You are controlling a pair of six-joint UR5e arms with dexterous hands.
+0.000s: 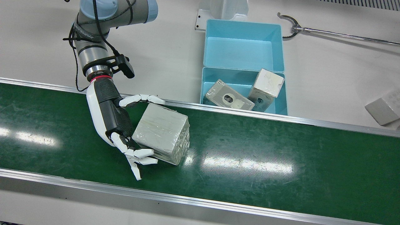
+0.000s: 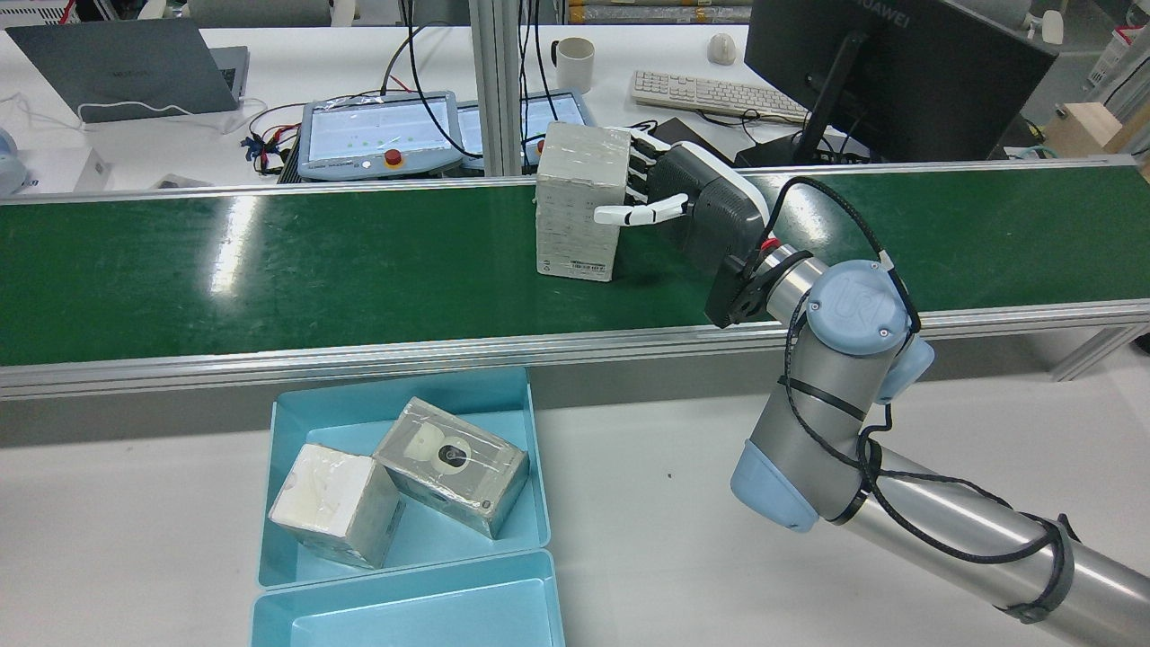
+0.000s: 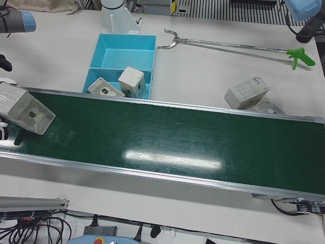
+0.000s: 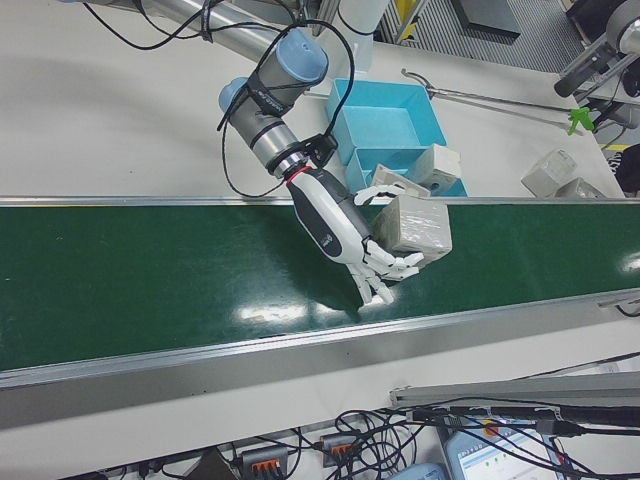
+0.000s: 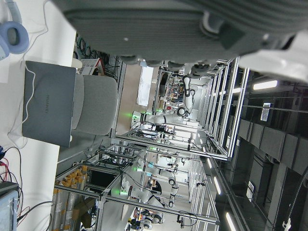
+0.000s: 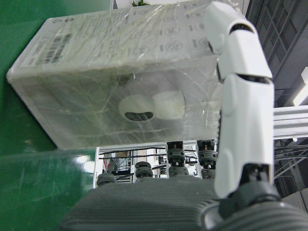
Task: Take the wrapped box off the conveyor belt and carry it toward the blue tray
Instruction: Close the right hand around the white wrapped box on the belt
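So my right hand is clamped on the wrapped box, one finger over its top edge and the rest curled against the near face; the box is upright over the conveyor belt. In the rear view the box looks upright, its bottom edge close to the green surface, touching or not I cannot tell. The right hand view alone shows the box face up close: clear film, a barcode label at one corner, a round white mark in the middle, a white finger laid along its side. The left-front view catches just the box at its left edge, with only part of the arm. The left hand shows only as a dark palm at the top of its own view, pointed at lab racks; fingers hidden, open or closed I cannot tell.

The blue tray lies past the belt's far rail from the hand, off to the box side. Its near compartment holds two wrapped boxes, the far compartment is bare. Belt is clear on all sides of the box. A reacher tool lies beyond the tray and another wrapped box sits well apart on the white table.
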